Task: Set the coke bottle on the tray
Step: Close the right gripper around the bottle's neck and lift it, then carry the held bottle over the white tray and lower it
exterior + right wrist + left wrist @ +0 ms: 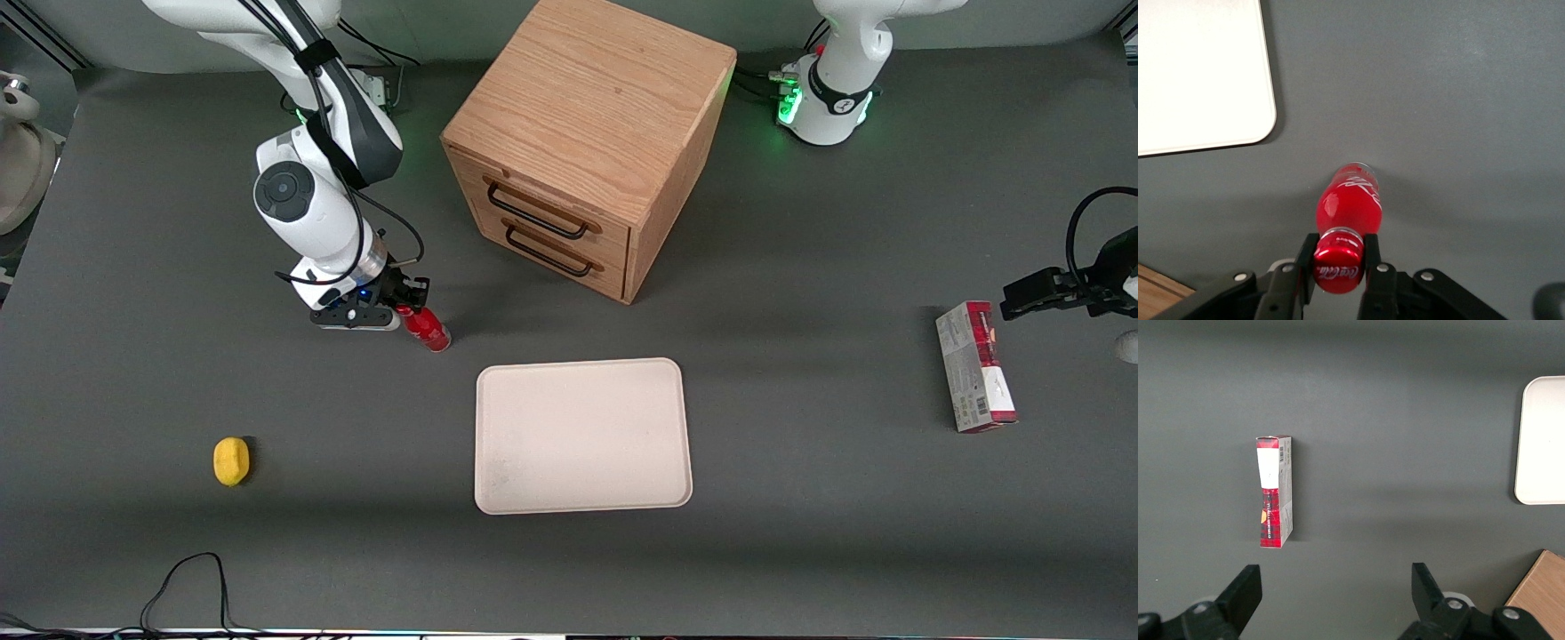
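Front view: gripper (402, 313) clamps coke bottle (428, 327) at its cap; tray (582, 436) holds nothing.

Dark grey table (800, 551) fills the scene, evenly lit, soft shadows. A two-drawer wooden cabinet (587, 142) stands farther from the front camera, black cables (191, 582) trailing nearest it.

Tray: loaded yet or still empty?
Empty. The tray lies bare; the coke bottle is off it, clamped at its cap in the tool.
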Controlling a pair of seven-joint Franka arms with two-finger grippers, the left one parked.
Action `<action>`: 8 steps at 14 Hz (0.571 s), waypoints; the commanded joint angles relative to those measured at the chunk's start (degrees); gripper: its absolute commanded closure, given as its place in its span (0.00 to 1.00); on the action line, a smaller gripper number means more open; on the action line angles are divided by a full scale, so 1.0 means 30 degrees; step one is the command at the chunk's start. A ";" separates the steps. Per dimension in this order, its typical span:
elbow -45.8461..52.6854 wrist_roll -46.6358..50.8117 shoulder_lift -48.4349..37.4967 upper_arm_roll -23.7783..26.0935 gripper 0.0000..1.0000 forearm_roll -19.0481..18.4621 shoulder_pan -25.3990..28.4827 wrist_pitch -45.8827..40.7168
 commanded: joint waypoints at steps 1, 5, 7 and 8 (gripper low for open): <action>0.1528 0.0270 -0.0010 0.0092 1.00 0.0033 0.0031 -0.0509; 0.9191 0.0241 0.1420 0.0063 1.00 0.0033 -0.0027 -0.8725; 1.3527 0.0124 0.2737 0.0063 1.00 -0.0025 -0.0057 -1.2043; 1.5752 0.0124 0.3614 0.0063 0.99 -0.0316 -0.0057 -1.3712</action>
